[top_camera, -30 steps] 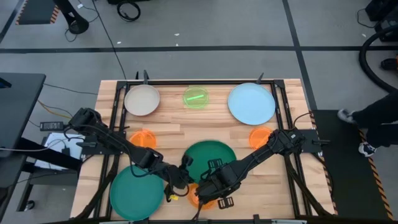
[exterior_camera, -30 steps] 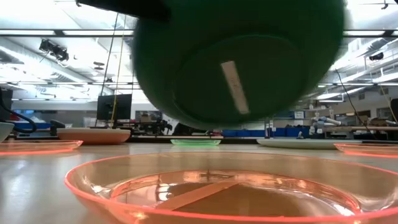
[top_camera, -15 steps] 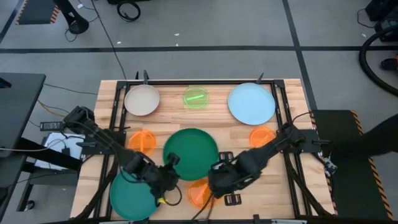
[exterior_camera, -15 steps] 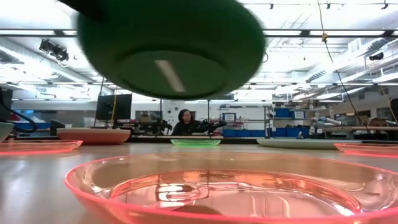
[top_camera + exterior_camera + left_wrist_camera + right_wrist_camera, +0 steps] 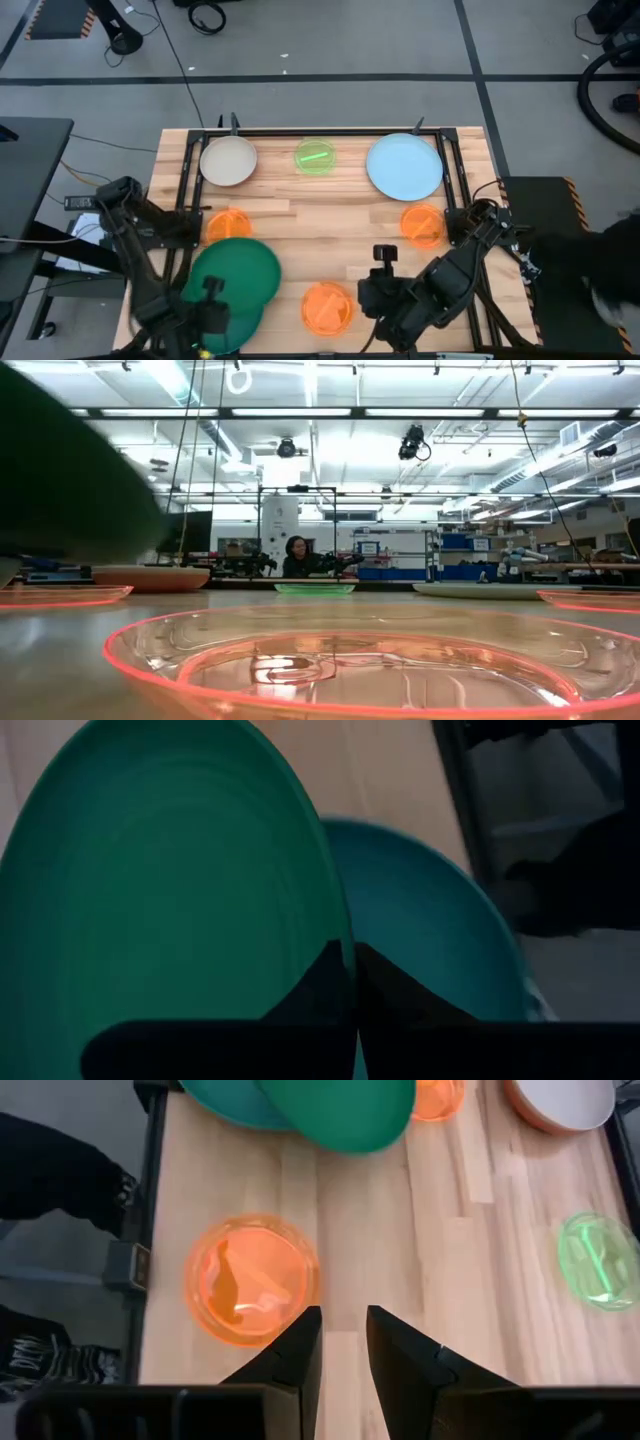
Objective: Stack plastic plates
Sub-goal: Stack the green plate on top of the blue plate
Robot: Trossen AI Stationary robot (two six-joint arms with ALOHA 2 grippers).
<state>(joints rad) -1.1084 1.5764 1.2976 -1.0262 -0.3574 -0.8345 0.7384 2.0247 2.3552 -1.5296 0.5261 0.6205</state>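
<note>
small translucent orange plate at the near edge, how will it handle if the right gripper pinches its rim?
The translucent orange plate looks thin-walled and glossy, so probably light and a bit slippery under a rim pinch. Its shallow, flat-bottomed shape suggests it would slide on the wooden table rather than tip or roll. The right gripper has its fingers apart beside it.

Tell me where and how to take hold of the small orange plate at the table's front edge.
Grip the small orange plate by its raised rim; it lies flat and upright on the wooden table, so only the thin lip gives purchase. Probably come from above on its right side, where the right hand is nearest with bare wood between. The left hand is busy, clamped on the green plate.
</note>
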